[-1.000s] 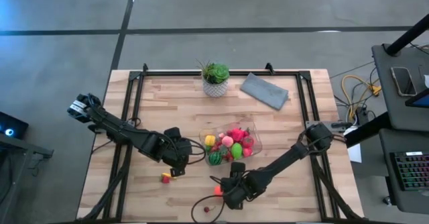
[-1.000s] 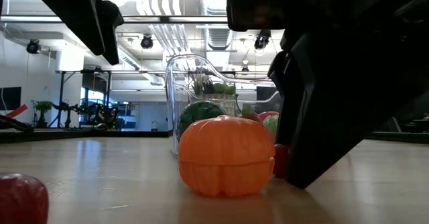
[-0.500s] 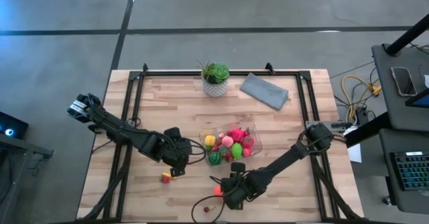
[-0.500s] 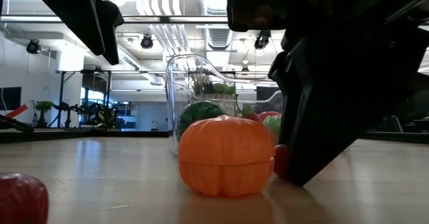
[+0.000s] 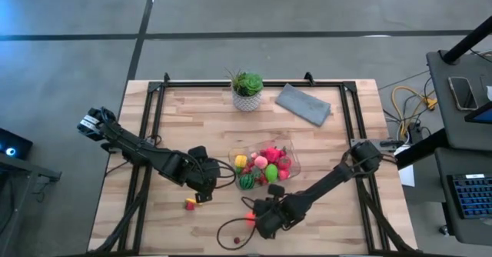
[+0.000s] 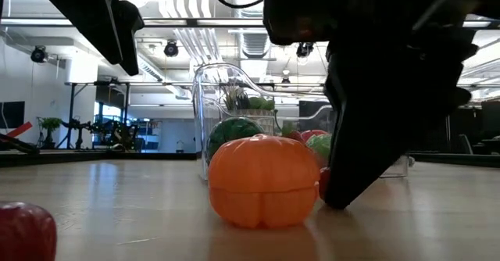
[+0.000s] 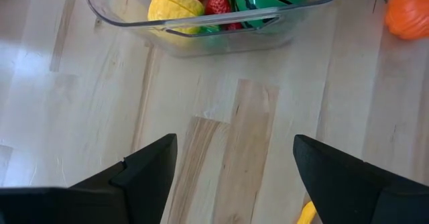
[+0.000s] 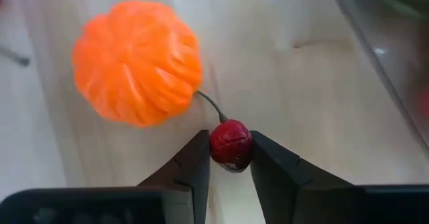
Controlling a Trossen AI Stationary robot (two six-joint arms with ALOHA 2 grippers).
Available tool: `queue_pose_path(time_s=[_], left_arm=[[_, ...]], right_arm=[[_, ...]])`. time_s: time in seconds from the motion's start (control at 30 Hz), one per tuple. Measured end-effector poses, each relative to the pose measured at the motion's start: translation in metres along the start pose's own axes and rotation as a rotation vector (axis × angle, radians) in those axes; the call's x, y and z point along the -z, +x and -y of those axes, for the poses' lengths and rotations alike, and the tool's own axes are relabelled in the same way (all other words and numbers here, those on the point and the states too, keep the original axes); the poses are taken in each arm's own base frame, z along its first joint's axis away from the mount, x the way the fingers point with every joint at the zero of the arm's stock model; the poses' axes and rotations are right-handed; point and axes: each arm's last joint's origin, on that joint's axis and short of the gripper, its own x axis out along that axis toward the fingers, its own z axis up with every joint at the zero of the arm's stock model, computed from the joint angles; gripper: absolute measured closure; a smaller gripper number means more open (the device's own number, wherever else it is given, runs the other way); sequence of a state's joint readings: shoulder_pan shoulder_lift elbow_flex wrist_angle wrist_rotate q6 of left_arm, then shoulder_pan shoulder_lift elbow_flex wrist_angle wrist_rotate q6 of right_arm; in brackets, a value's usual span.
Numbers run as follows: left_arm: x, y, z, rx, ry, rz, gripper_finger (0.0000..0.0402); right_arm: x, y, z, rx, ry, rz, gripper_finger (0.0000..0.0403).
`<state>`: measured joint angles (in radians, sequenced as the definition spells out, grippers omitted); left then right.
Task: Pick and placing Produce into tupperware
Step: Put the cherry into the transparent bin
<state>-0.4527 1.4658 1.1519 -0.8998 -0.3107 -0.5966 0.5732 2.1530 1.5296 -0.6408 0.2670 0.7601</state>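
Right wrist view: right gripper (image 8: pixel 230 158) has shifted closer and now pinches a cherry (image 8: pixel 230 145) beside the orange (image 8: pixel 137 62); lifting to the tupperware (image 5: pixel 262 165) looks next.

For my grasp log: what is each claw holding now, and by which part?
The right claw pinches a small dark-red cherry by its round body, not its stem. The left claw is open, holding nothing.

Orange (image 6: pixel 263 180): centre foreground, resting on the table (image 6: pixel 117 206).
Tupperware (image 6: pixel 215 112): clear, behind the orange; melon (image 6: pixel 232 133) and other fruit inside.
Right arm (image 6: pixel 391 81): large dark mass, right of frame, lower tip at the table beside the orange.
Left arm (image 6: pixel 98 15): upper left, above the table.
Red fruit (image 6: pixel 25 231): lower left corner.
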Motion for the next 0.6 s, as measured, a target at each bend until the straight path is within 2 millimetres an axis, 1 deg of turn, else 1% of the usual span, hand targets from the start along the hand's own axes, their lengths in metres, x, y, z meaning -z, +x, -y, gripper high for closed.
queue_pose_path(time_s=[0.1, 0.27, 0.33, 0.47, 0.53, 0.6], left_arm=[[0.0, 0.0, 0.0, 0.0, 0.0, 0.001, 0.0119], [0.0, 0.0, 0.0, 0.0, 0.0, 0.001, 0.0119], [0.0, 0.0, 0.0, 0.0, -0.001, 0.001, 0.0119], [0.0, 0.0, 0.0, 0.0, -0.001, 0.001, 0.0119], [0.0, 0.0, 0.0, 0.0, 0.0, 0.001, 0.0119], [0.0, 0.0, 0.0, 0.001, -0.001, 0.002, 0.0119]], right_arm=[[-0.002, -0.009, 0.003, 0.029, 0.075, 0.029, 0.0316], [-0.007, -0.035, 0.008, 0.053, 0.151, 0.08, 0.0315], [-0.009, -0.051, 0.011, 0.059, 0.176, 0.117, 0.0315], [-0.016, -0.094, 0.021, 0.093, 0.239, 0.266, 0.0315], [-0.02, -0.115, 0.031, 0.136, 0.295, 0.348, 0.0315], [-0.024, -0.13, 0.048, 0.168, 0.376, 0.373, 0.0314]])
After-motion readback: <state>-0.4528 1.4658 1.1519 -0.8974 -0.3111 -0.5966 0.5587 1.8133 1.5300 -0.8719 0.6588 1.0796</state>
